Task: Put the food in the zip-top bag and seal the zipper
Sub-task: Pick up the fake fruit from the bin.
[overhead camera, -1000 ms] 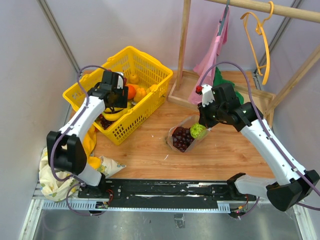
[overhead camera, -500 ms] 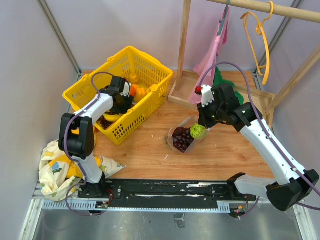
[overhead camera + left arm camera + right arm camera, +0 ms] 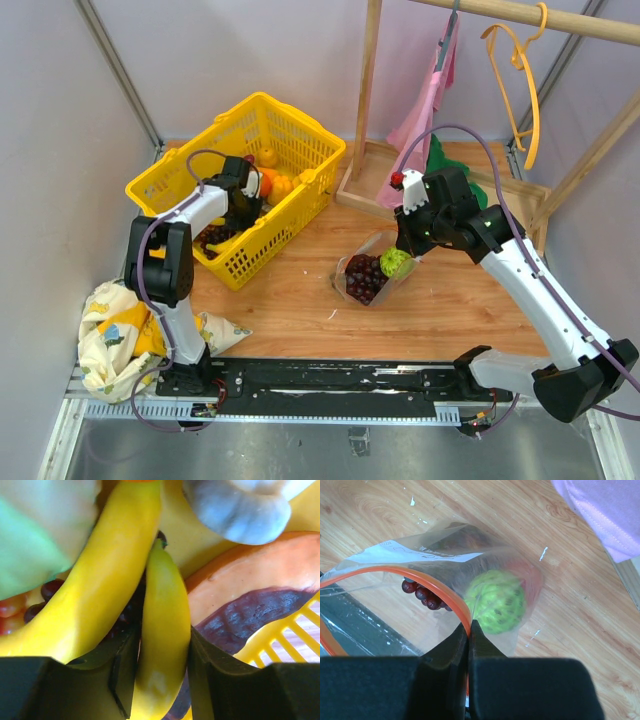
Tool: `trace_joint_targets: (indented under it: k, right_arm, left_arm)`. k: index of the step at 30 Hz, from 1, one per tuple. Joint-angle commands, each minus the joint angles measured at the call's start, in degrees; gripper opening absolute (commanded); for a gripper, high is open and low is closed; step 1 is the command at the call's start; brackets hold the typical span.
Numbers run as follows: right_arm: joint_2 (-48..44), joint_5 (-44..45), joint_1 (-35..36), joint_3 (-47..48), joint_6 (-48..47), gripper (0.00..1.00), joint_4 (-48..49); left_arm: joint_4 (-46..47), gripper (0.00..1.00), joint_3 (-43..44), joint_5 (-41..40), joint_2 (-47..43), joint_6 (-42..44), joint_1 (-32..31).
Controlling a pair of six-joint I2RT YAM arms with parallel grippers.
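Overhead and wrist views, read from left to right. At the near left corner lies a yellow-patterned cloth bundle (image 3: pixel 110 340). Beyond it stands the yellow mesh basket (image 3: pixel 300 150), which holds most of the food. The left gripper (image 3: pixel 243 203) reaches down into the basket. In its wrist view the two black fingers (image 3: pixel 120 680) stand either side of the small banana (image 3: pixel 162 605) and press against its flanks, so the claw is clenched on that fruit. The small banana is smooth and bright yellow with a dark tip, and it lies alongside a large banana (image 3: pixel 85 605). Beneath the pair are dark grapes (image 3: pixel 50 587). A pale green piece (image 3: pixel 35 535) lies at upper left, a white ridged piece (image 3: pixel 240 510) at upper right, and an orange-and-purple piece (image 3: pixel 250 595) against the basket wall. At mid-table, well apart from the basket, the zip-top bag (image 3: pixel 445 560) rests on the wooden table (image 3: pixel 300 300). It is clear and crinkled, with a white label (image 3: pixel 425 552) below its mouth. The zipper (image 3: pixel 420 580), a thin red-orange strip, arcs open. Inside the bag are a lime-green dimpled ball (image 3: pixel 496 601) and a cluster of dark red grapes (image 3: pixel 422 595). The right gripper (image 3: pixel 469 630) is pinched tight on the zipper edge and holds the mouth up. Farther right, a pink garment (image 3: pixel 605 515) hangs from the wooden rack (image 3: pixel 370 90), with an orange hanger (image 3: pixel 525 70) above.
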Motion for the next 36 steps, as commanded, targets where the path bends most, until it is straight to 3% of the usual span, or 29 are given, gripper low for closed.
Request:
trace_joint_targets:
  k: [1,7,24,36]
  right_arm:
    - [-0.3,-0.9,0.5,-0.5,-0.2,0.01,0.8]
    - [-0.2,-0.5,0.5,-0.3,-0.1,0.01,0.6]
    - [-0.8,-0.6,0.5,-0.1,0.4,0.01,0.4]
    - [-0.8,-0.9,0.6,-0.3,1.3,0.01,1.3]
  left_arm:
    - [-1.4,0.37,0.8,1.0,-1.3,0.3,0.7]
    - [-2.6,0.25,1.7,2.8,-8.2,0.2,0.7]
    - [-2.6,0.19,5.4,11.7,-22.7,-0.9,0.7]
    - [6.0,0.14,7.6,24.4,-36.8,-6.0,-2.3]
